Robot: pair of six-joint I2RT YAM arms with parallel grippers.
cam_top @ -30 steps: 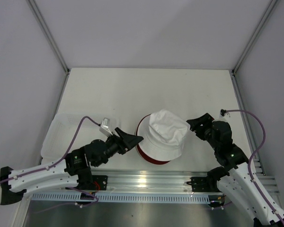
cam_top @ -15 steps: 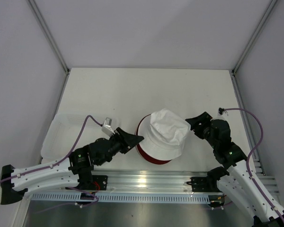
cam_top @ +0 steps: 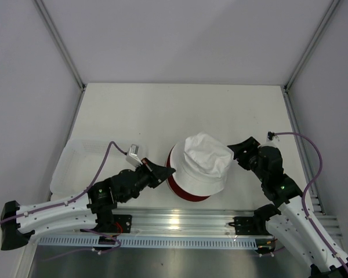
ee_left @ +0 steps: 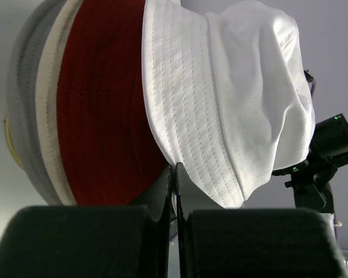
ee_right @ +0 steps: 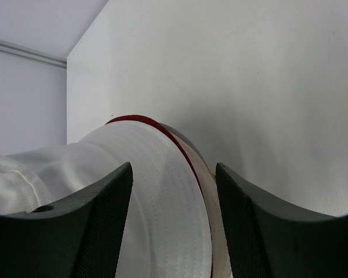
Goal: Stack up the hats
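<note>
**At least 4 hats in 1 pile at the table's front edge, a gripper on each side**

The white hat (cam_top: 206,162) sits on top, its crown creased and leaning right. The red hat (cam_top: 173,180) is under it, showing as a crescent along the left and front rim. The beige hat (ee_left: 46,116) is under the red one, seen from the left wrist only as a cream band with a grey hat below it. The pile lies near the middle of the table (cam_top: 180,110), close to the front rail (cam_top: 180,220). The widest stretch of table lies behind the pile, toward the back wall.

The left gripper (cam_top: 167,171) points at the pile's left rim. Its fingers (ee_left: 93,237) are pressed together, tips right at the spot where the white brim's edge crosses the red hat. Whether any cloth is caught between them cannot be told.

The right gripper (cam_top: 239,152) is just beside the pile's right rim. Its jaws stand wide apart and grip nothing, and the white brim runs into the gap between the fingers (ee_right: 98,220).

The tray (cam_top: 75,153) lies against the left wall, behind the left arm and well apart from the pile.
</note>
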